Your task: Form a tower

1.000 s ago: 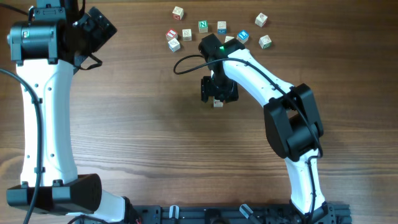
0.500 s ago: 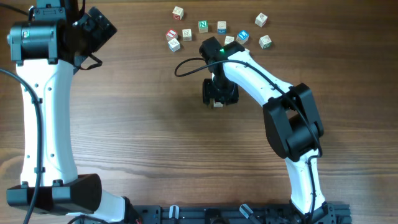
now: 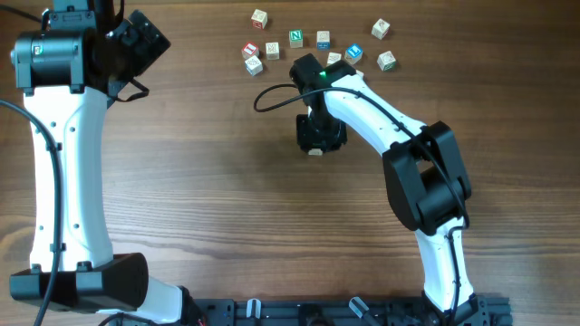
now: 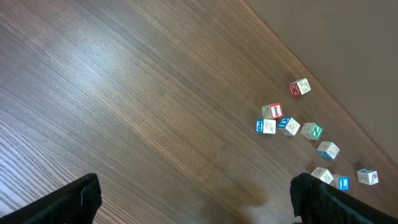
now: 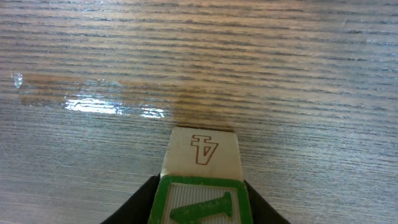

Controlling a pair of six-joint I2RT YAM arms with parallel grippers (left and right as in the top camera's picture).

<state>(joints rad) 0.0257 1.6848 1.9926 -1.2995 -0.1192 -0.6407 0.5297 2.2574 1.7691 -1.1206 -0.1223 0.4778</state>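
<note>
The right tool (image 3: pixel 319 136) has drawn its jaws in; its fingers (image 5: pixel 138 205) now clamp both sides of the green-faced cube (image 5: pixel 202 200), mid-table (image 3: pixel 199 181). No tower stands yet. The left tool (image 4: pixel 199 208) hangs wide open and empty, well apart from the loose cubes (image 3: pixel 295 37).

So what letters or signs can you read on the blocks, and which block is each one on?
"N", in green: green N cube.
"I", in red: red I cube.
"L", in blue: blue L cube.
Part of a green letter: green-faced cube, between the fingers of the right gripper; the outlined mark on its pale face is unclear.
Other cubes: too small to read.
</note>
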